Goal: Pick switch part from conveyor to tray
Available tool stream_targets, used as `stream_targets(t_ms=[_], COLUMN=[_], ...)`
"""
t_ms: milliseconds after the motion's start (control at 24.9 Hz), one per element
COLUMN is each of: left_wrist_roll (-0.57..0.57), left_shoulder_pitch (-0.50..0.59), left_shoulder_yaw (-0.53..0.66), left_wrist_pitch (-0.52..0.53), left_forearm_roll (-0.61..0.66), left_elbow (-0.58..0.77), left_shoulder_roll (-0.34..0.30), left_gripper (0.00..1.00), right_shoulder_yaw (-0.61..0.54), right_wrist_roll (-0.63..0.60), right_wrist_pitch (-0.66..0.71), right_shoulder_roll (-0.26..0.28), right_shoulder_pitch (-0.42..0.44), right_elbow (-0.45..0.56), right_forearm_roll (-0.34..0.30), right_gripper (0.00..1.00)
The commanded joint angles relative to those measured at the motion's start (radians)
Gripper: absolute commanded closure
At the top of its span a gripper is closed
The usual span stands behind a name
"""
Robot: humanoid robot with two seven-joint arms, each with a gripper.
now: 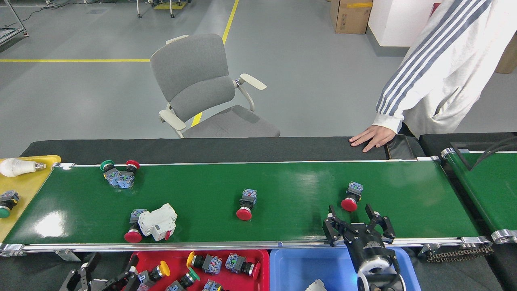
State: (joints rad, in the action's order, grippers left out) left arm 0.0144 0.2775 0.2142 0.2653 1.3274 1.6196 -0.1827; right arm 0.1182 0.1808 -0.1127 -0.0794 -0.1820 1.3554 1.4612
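Red plastic tray [262, 258], bottom centre, held several push-button switch parts; blue tray [299, 266] beside it held white part at bottom edge. Red-capped switch part [350, 199] lay on dark green conveyor [282, 190], lower right. Right gripper [357, 222] open below it, empty. Left gripper [135, 279], bottom left, open and empty beside red tray.

Grey chair [202, 87] on grey floor [80, 97]

The green conveyor [291, 182] is carrying five push-button switches [246, 201] and a white breaker [158, 222]; a hand [373, 136] is resting on the black ledge [202, 147].
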Motion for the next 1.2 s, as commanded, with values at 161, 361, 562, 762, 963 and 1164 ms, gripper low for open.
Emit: stream_targets(t_ms=[161, 361, 562, 762, 963, 1164], left_wrist_roll=[0.009, 0.009, 0.009, 0.009, 0.009, 0.009], left_shoulder_pitch=[-0.066, -0.153, -0.239, -0.328, -0.411, -0.419], left_shoulder_yaw=[0.001, -0.006, -0.004, -0.006, -0.013, -0.016], left_wrist_pitch=[-0.012, -0.015, -0.021, -0.021, -0.021, 0.061], left_forearm_roll=[0.007, 0.056, 0.061, 0.061, 0.061, 0.045], left_elbow=[0.000, -0.106, -0.228, -0.333, -0.461, -0.481], left_shoulder_roll=[-0.020, -0.041, -0.046, -0.072, -0.083, -0.093], left_gripper=[0.00, 0.00, 0.00, 0.00, 0.05, 0.74], right_shoulder_yaw=[0.014, 0.061, 0.080, 0.230, 0.374, 0.399], right_wrist_roll=[0.002, 0.005, -0.001, -0.060, -0.075, -0.073], right_wrist_pitch=[-0.019, 0.034, 0.045, 0.278, 0.637, 0.654], right_shoulder_roll=[0.006, 0.059, 0.059, 0.066, 0.035, 0.024], right_shoulder_pitch=[-0.120, -0.122, -0.116, -0.068, -0.008, -0.011], right_elbow=[-0.136, -0.147, -0.107, 0.062, 0.171, 0.162], right_forearm_roll=[-0.010, -0.013, -0.022, -0.022, -0.021, -0.024], right_gripper=[0.27, 0.95, 0.98, 0.98, 0.00, 0.00])
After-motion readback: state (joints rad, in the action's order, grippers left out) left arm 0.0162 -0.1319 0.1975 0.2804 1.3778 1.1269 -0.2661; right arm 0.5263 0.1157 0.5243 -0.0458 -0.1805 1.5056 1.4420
